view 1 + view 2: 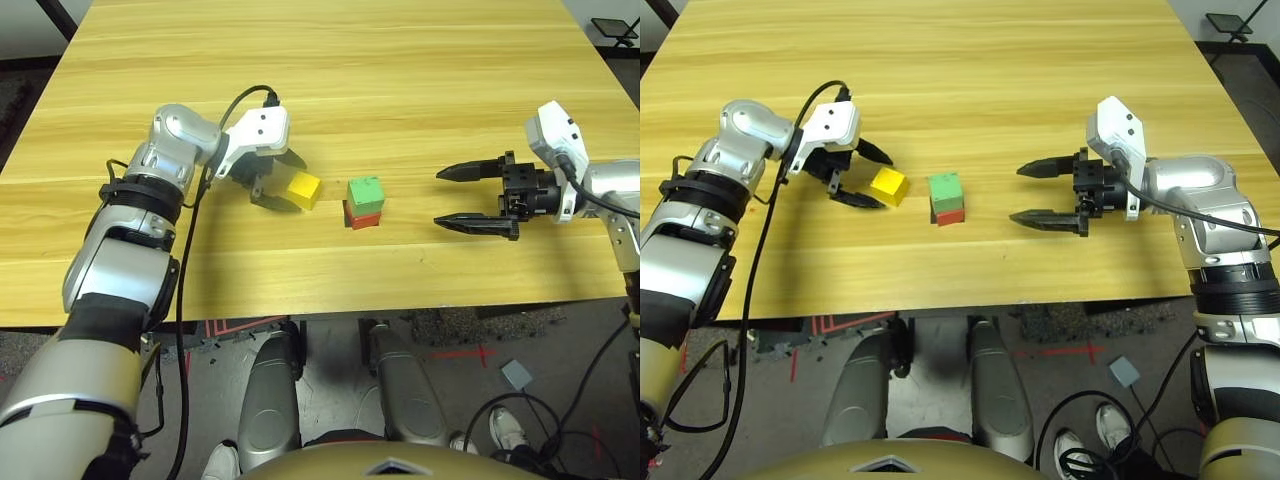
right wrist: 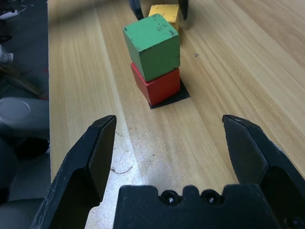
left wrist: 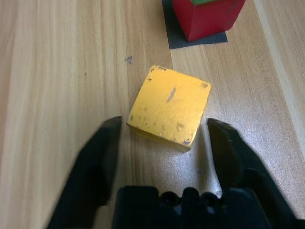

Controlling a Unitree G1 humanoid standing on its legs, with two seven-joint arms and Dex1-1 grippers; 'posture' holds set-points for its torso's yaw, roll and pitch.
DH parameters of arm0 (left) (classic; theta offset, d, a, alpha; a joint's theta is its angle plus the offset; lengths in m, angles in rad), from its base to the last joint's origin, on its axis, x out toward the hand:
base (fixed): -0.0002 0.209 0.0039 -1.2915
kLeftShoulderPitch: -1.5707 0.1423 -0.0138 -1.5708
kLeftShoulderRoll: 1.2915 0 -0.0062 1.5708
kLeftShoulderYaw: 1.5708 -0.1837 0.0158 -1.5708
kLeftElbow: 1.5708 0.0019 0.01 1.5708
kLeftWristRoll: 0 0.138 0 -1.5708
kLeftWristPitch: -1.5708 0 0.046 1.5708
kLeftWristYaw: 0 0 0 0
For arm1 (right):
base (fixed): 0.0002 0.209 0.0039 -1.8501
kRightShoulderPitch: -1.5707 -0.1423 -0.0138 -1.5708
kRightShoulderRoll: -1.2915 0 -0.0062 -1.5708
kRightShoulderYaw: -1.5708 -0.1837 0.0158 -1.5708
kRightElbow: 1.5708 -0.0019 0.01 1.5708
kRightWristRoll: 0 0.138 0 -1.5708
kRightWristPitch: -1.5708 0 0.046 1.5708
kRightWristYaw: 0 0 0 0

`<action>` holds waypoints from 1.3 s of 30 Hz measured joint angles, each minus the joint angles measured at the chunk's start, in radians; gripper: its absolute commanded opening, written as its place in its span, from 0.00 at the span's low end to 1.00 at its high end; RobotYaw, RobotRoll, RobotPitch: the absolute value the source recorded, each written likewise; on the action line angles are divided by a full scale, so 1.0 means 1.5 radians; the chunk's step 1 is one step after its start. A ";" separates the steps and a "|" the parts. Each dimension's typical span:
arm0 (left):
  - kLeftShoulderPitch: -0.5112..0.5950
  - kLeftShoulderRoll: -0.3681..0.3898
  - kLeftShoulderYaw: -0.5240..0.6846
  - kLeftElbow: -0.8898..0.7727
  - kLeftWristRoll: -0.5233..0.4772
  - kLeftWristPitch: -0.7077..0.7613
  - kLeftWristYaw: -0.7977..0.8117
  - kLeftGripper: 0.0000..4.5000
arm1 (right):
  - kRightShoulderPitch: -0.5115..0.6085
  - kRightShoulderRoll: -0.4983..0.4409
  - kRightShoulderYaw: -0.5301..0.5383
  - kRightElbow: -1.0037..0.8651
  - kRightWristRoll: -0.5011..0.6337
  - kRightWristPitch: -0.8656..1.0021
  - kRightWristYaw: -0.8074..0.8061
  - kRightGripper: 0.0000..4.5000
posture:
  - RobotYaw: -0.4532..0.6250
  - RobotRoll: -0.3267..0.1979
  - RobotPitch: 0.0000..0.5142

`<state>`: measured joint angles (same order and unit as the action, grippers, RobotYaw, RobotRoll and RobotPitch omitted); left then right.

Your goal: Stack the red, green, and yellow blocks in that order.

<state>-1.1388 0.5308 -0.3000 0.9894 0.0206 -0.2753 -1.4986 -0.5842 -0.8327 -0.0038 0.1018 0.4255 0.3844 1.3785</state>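
Black fingers of the left gripper [image 3: 164, 138] flank, without yet touching, the small yellow wooden cube [image 3: 169, 106] lying skewed on the table just beside the green-on-red stack [image 1: 365, 202]; right gripper [image 1: 470, 198] wide, farther off.

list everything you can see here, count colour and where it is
small red cube: one, bright red, on the black patch, bottom of the stack
light green cube: one, light green, on top of the red cube
yellow cube: one, yellow, on the table left of the stack, between the left gripper's fingers
flat black square patch: one, black, under the red cube
wooden table: one, light wood
left gripper: black fingers around the yellow cube
right gripper: black fingers open, right of the stack
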 measured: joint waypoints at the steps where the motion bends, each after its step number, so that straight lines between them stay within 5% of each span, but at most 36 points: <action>1: 0.000 -0.002 0.008 0.000 -0.006 0.000 -0.003 0.48 | 0.000 0.000 0.000 0.000 0.000 0.000 0.000 1.00 | 0.45 0.57 0.48; 9: 0.000 0.007 0.054 -0.082 -0.032 0.096 -0.011 0.43 | -0.010 0.001 0.002 0.018 -0.006 -0.005 0.001 1.00 | 0.49 0.59 0.46; 19: 0.014 0.112 0.048 -0.443 -0.032 0.479 -0.005 0.43 | -0.023 0.015 0.014 0.047 -0.013 -0.022 0.007 1.00 | 0.52 0.64 0.46; 27: 0.011 0.093 0.029 -0.652 -0.084 0.754 0.039 0.43 | -0.030 0.022 0.018 0.064 -0.015 -0.031 0.009 1.00 | 0.52 0.65 0.47; 39: 0.022 0.036 0.007 -0.730 -0.161 0.877 0.156 0.43 | -0.032 0.026 0.023 0.064 -0.014 -0.032 0.009 1.00 | 0.51 0.65 0.49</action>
<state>-1.1053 0.5848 -0.2889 -0.1063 -0.2209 1.0403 -1.2647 -0.6323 -0.7943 0.0310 0.1984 0.4040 0.3357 1.3916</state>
